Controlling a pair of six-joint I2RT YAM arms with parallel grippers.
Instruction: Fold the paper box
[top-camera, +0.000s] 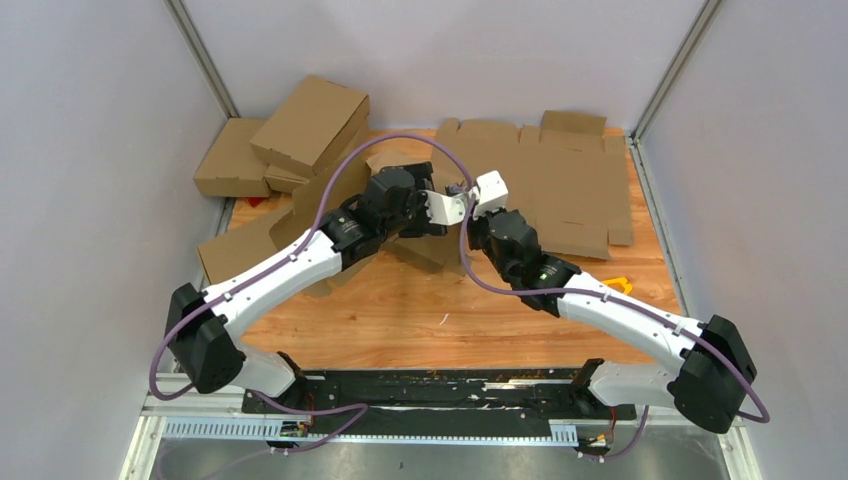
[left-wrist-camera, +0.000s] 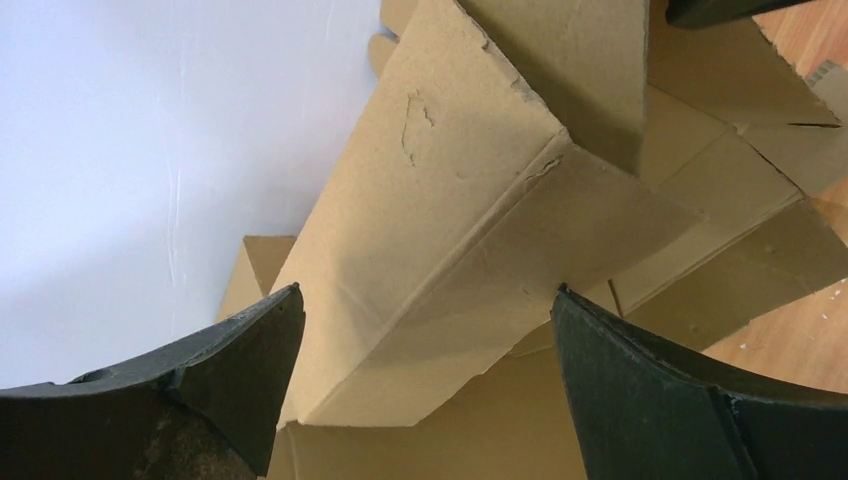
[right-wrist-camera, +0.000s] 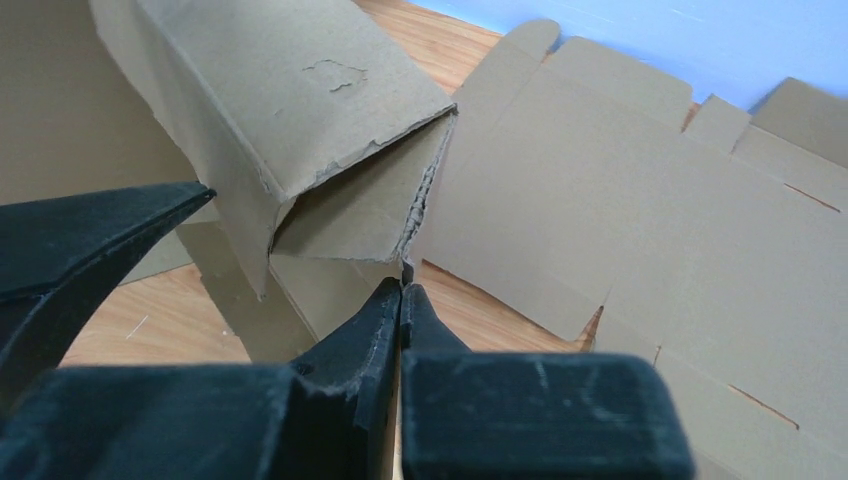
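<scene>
The paper box (top-camera: 432, 250) is a partly folded brown cardboard sheet in the middle of the table, under both grippers. In the right wrist view one raised wall and end flap form a corner (right-wrist-camera: 300, 130). My right gripper (right-wrist-camera: 403, 290) is shut on the thin lower edge of that corner flap; it also shows in the top view (top-camera: 478, 200). My left gripper (left-wrist-camera: 425, 300) is open, its fingers (left-wrist-camera: 250, 350) on either side of a folded wall of the box (left-wrist-camera: 450, 230) just ahead. It shows in the top view (top-camera: 430, 215) too. One left finger shows in the right wrist view (right-wrist-camera: 90, 230).
Flat die-cut cardboard sheets (top-camera: 565, 180) lie at the back right. Folded brown boxes (top-camera: 310, 120) are stacked at the back left, one (top-camera: 232, 160) against the wall. A small orange object (top-camera: 616, 284) lies by the right arm. White walls close in the table.
</scene>
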